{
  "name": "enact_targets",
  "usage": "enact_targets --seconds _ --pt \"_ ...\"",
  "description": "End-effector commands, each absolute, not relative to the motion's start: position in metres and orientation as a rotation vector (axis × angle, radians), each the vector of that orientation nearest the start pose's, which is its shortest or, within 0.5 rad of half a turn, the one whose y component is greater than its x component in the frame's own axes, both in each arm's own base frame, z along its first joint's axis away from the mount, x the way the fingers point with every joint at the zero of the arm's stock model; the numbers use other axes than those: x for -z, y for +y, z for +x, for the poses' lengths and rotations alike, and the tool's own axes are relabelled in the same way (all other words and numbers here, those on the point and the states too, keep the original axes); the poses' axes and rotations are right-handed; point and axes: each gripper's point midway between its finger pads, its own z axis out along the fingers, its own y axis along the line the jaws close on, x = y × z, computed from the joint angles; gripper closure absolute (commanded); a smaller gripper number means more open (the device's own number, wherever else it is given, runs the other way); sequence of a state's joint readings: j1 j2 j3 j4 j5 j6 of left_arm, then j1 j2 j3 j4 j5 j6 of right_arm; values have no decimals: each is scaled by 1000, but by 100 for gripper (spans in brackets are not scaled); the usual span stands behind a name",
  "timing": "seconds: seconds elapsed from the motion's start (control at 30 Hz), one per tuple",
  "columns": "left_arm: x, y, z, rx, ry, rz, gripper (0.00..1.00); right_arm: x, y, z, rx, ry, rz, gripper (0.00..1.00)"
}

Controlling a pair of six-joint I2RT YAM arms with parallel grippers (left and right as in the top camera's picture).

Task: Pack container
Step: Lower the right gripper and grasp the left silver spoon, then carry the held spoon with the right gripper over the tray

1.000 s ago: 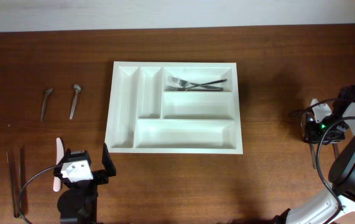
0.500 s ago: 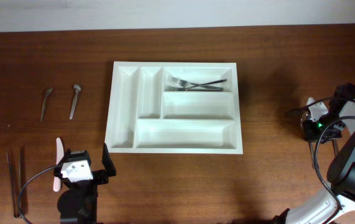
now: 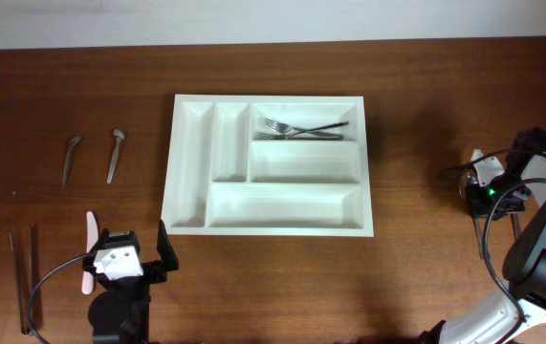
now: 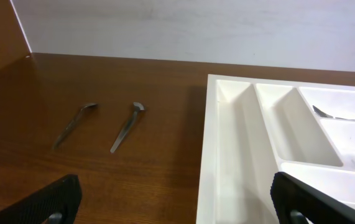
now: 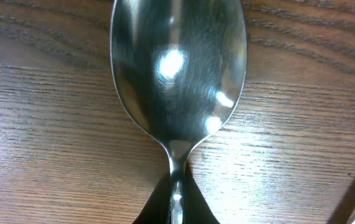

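So the container point(image 3: 287, 205) sits mid-frame, with forks point(image 3: 301, 128) in its upper right slot. The left gripper point(image 3: 126, 247), lower left, has its fingers spread wide and empty. The right gripper point(image 3: 491, 196), at the right edge, is close over a spoon point(image 5: 177, 68); can't tell if it's pinching.

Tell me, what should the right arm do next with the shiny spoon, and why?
Probably squeeze the right gripper shut on the neck of the spoon. The spoon lies flat on the table, its neck between the dark fingertips, and I cannot tell if they grip it yet.
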State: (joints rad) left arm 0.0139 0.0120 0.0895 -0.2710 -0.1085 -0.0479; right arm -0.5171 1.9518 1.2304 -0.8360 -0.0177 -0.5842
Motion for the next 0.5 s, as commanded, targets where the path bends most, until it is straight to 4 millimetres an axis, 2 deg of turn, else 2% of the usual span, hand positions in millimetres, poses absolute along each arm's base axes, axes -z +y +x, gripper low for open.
enact_targets --seconds 0.0,0.27,0.47 --pt "-148 20 236 -71 1756 -115 1 23 -162 295 -49 3163 -122 95" --pt "-148 20 236 -71 1756 -115 1 15 -166 305 -32 3143 -129 96" --pt "-148 20 236 -71 1756 -115 1 -14 -161 341 21 3079 -215 96"
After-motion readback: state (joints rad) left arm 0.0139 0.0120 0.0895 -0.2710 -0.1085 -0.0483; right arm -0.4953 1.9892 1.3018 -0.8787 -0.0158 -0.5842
